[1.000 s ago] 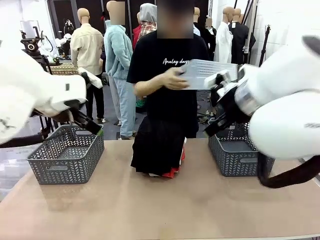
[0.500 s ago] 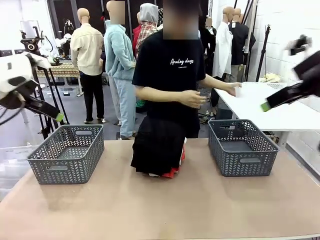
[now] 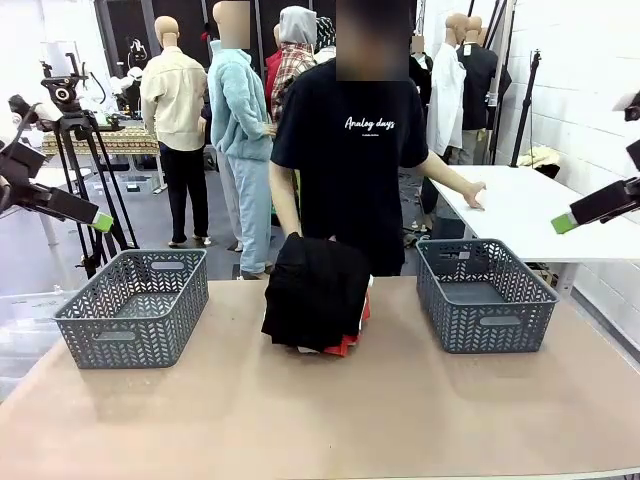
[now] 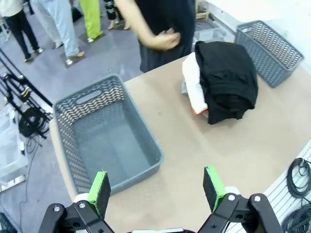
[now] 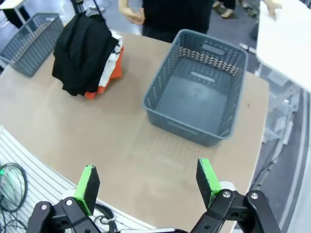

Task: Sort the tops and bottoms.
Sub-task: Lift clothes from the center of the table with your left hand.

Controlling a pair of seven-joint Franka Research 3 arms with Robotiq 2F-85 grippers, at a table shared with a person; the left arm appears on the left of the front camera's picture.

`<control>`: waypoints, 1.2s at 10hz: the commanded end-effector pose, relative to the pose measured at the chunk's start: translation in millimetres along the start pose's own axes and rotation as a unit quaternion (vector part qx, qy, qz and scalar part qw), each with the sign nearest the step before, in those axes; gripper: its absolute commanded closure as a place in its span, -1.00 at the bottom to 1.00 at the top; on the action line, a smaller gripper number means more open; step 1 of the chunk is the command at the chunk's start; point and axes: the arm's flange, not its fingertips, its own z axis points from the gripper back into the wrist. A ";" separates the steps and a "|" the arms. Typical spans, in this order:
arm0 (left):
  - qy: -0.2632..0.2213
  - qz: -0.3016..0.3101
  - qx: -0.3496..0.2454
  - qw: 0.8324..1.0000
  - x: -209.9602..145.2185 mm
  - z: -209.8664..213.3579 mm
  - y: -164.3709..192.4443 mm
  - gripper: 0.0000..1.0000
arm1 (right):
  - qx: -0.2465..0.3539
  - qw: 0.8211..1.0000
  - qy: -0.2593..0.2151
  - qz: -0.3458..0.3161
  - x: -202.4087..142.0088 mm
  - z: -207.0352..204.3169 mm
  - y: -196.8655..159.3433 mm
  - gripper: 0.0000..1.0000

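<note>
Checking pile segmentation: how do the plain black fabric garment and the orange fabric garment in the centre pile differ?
The plain black fabric garment lies on top of the pile; the orange fabric garment sits low in it. The black one drapes over most of the heap; the orange one shows as a thin edge beneath. Shared: both are limp cloth in one pile on the tan table.

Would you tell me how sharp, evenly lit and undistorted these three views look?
Front view: sharp, evenly lit, soft shadow under the left basket. Left wrist view: wide-angle, clothes pile crisp. Right wrist view: table edge bows, white side table washed out.
</note>
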 end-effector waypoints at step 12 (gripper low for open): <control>0.012 -0.010 -0.040 0.999 -2.9 -8.1 -8.1 -1.00 | 0.034 0.999 0.024 0.026 2.8 -27.4 9.6 -1.00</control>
